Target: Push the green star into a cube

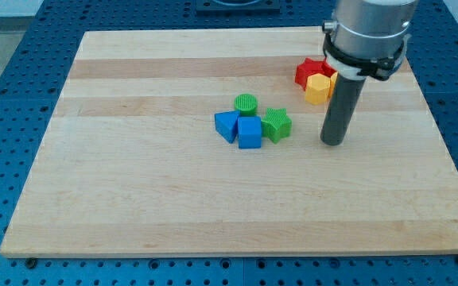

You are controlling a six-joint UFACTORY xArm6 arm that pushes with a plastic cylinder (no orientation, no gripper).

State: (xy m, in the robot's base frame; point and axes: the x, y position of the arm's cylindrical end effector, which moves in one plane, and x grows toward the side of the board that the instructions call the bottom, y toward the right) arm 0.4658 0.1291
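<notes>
The green star (277,125) lies near the board's middle, touching the right side of a blue cube (250,133). A second blue block (227,125), of unclear shape, touches the cube's left side. A green cylinder (246,104) stands just above them. My tip (333,142) rests on the board to the right of the green star, with a clear gap between them.
A red block (309,71) and a yellow block (318,88) sit together at the upper right, partly hidden behind my rod. The wooden board (133,199) lies on a blue perforated table.
</notes>
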